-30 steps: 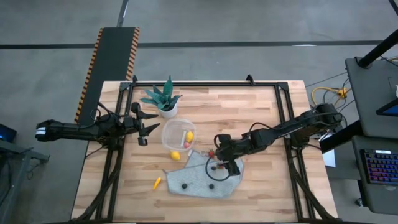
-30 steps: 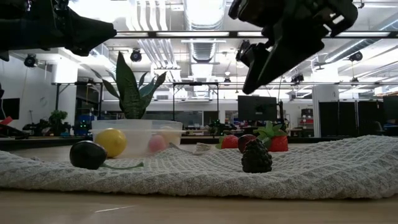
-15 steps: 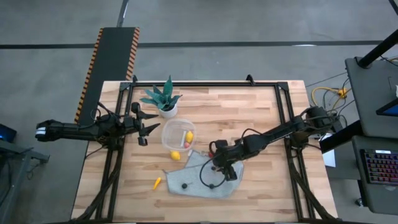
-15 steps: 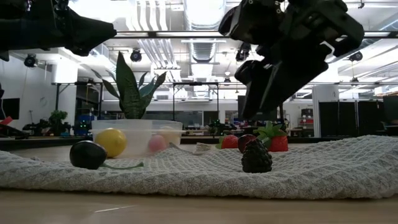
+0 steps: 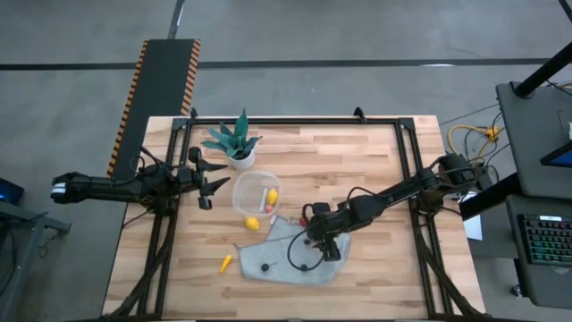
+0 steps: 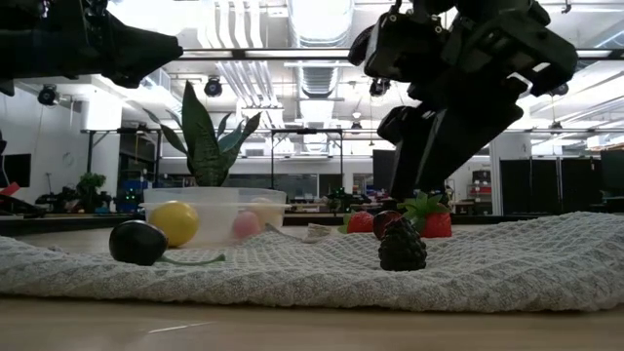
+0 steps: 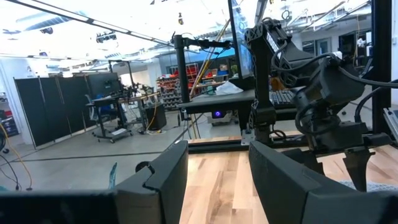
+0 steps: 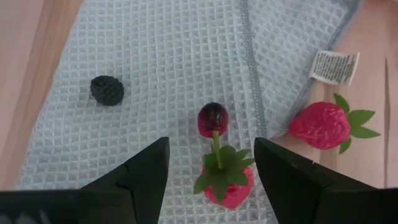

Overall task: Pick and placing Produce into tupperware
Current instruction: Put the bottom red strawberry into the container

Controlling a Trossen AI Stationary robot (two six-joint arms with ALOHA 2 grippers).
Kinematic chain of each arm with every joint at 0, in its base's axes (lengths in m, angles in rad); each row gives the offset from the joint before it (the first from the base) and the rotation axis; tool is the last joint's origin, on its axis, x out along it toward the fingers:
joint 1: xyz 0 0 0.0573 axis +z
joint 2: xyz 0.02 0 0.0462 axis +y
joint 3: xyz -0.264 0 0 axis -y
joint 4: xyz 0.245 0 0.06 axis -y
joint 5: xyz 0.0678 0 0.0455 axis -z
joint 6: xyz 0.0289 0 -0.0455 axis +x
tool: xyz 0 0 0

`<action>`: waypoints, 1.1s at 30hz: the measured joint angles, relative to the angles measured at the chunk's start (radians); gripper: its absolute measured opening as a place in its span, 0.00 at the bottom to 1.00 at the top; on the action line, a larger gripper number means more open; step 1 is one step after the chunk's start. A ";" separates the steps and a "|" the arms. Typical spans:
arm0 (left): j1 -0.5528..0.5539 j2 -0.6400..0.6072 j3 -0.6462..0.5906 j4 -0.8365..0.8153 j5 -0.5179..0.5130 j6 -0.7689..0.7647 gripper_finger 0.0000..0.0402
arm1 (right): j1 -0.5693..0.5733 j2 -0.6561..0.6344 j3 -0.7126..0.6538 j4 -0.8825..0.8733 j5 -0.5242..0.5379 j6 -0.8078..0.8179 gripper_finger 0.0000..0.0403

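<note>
Directly above strawberry (image 8: 222, 180) near cloth (image 8: 155, 81) edge, right gripper (image 8: 211, 171) gapes.

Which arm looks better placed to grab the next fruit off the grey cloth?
The right: its open tool hangs directly above the red strawberry and dark cherry, while the left tool waits over the table's left side.

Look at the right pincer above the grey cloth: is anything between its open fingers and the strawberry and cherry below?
Nothing visible. The right pincer hangs open directly over the strawberry and cherry on the cloth, with only air between.
</note>
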 joint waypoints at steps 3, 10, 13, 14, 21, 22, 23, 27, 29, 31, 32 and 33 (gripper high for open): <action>0.000 0.000 0.000 0.000 0.000 0.000 0.39 | -0.001 0.000 0.000 0.004 0.005 0.000 0.56; 0.000 0.000 0.000 0.000 0.000 0.000 0.39 | 0.003 0.000 -0.023 0.055 0.007 -0.001 0.56; 0.000 0.000 0.000 0.000 0.000 0.000 0.39 | 0.003 0.000 -0.025 0.055 0.008 0.003 0.56; 0.000 0.000 0.000 0.000 0.000 0.000 0.39 | 0.003 0.000 -0.025 0.055 0.008 0.002 0.56; 0.000 0.000 0.000 0.001 0.000 0.000 0.39 | 0.003 0.047 -0.029 0.085 0.008 0.000 0.56; 0.000 0.000 0.000 0.001 0.000 0.000 0.39 | 0.003 0.057 -0.028 0.084 0.008 0.000 0.56; 0.000 0.000 0.000 0.001 0.000 0.000 0.39 | 0.003 0.065 -0.027 0.077 0.008 0.000 0.56; 0.000 0.000 0.000 0.001 0.000 0.000 0.39 | 0.003 0.076 -0.024 0.073 0.008 0.000 0.56; 0.000 0.000 0.000 0.001 0.000 0.000 0.39 | 0.003 0.075 -0.023 0.074 0.008 0.000 0.56; 0.000 0.000 0.000 0.001 0.000 0.000 0.39 | 0.003 0.072 -0.023 0.072 0.007 0.001 0.56; 0.000 0.000 0.000 0.001 0.000 0.000 0.39 | 0.003 0.070 -0.023 0.073 0.007 0.002 0.56; 0.000 0.000 0.000 0.001 0.000 0.000 0.39 | 0.003 0.068 -0.023 0.073 0.007 0.003 0.56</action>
